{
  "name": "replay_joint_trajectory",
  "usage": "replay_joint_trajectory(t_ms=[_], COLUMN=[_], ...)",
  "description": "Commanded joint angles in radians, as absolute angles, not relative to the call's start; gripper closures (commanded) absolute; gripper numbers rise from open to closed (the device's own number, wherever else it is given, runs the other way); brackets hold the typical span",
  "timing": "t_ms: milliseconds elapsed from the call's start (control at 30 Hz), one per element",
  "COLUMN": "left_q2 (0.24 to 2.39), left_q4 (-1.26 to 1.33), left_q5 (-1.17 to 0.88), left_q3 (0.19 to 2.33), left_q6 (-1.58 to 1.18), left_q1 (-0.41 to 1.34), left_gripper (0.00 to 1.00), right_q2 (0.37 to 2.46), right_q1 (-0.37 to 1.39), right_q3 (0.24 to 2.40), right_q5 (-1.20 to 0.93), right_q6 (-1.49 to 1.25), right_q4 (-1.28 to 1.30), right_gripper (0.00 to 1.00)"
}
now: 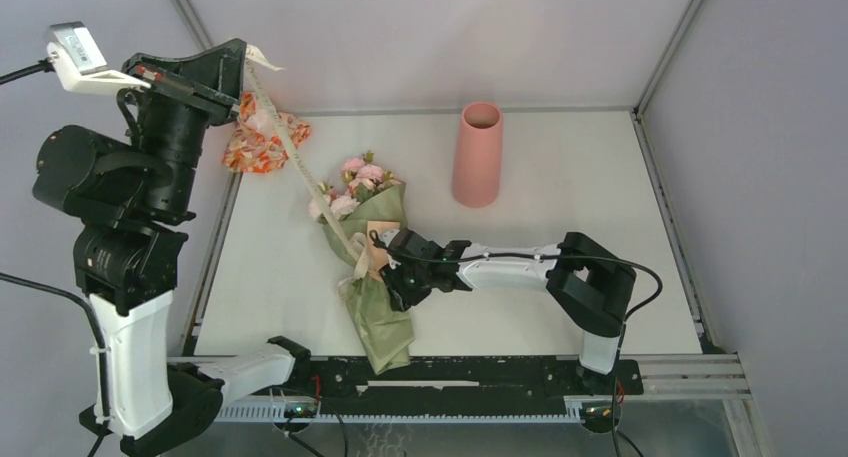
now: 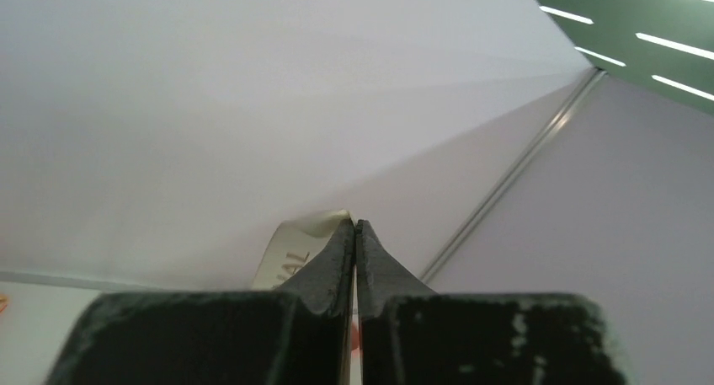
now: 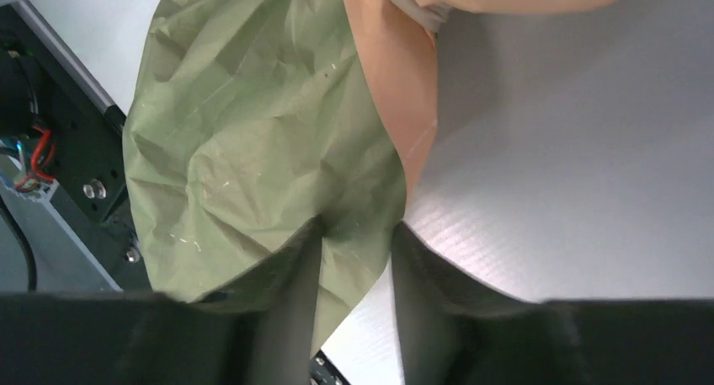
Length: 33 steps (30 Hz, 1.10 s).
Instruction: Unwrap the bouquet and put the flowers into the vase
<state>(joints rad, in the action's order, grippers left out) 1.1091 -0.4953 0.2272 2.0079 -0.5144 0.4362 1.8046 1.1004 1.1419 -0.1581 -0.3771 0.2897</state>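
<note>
While your left pincer (image 1: 243, 55) hangs high in the upper left of the top view, its jaws are pressed tight together on the end of the cream ribbon (image 1: 290, 147). The wrist view shows the same thing, black fingers (image 2: 333, 263) squeezed flat with the ribbon (image 2: 295, 252) poking out beside the tip. From there the ribbon runs as a line down to the bouquet (image 1: 385, 327) lying in the middle of the frame, pink flowers (image 1: 355, 182) at its upper end.

Your right pincer (image 1: 392, 267) is at the bouquet's waist. Up close, its jaws stand partway apart with a fold of the olive-green paper (image 3: 253, 149) between them. Honestly can't tell if they're really biting it.

The vase (image 1: 477, 157) stands upright right of centre, well apart from the bouquet. The table (image 1: 560, 197) is plain white, with an orange-and-white patterned bundle (image 1: 255, 142) at its upper left corner. Pale grey walls (image 1: 430, 37) box it in, and a black rail (image 1: 450, 377) runs along the bottom.
</note>
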Motion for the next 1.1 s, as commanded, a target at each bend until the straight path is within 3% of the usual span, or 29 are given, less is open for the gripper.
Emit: replay_joint_trajectory(t_ms=[0, 100, 600, 833, 933, 1067], left_q2=[1.103, 1.065, 0.75, 0.672, 0.646, 0.596], left_q4=[-0.491, -0.499, -0.594, -0.776, -0.889, -1.021], left_q5=[0.308, 0.36, 0.726, 0.953, 1.053, 1.208], left_q3=[1.968, 1.918, 1.536, 1.549, 1.614, 1.619], left_q6=[-0.453, -0.441, -0.469, -0.563, -0.612, -0.72], left_q1=[0.431, 0.431, 0.431, 0.431, 0.431, 0.431], left_gripper=[0.95, 0.95, 0.94, 0.95, 0.93, 0.91], right_q2=[1.826, 1.821, 1.695, 1.695, 1.67, 1.6], right_q1=[1.104, 1.101, 0.933, 0.901, 0.897, 0.898], right_q3=[1.204, 1.204, 1.137, 1.13, 1.131, 1.141], right_q5=[-0.197, -0.153, 0.118, 0.135, 0.132, 0.12], right_q6=[-0.363, -0.362, -0.318, -0.322, -0.321, -0.317], right_q4=[0.242, 0.251, 0.434, 0.463, 0.46, 0.433], right_gripper=[0.68, 1.0, 1.0, 1.0, 0.89, 0.63])
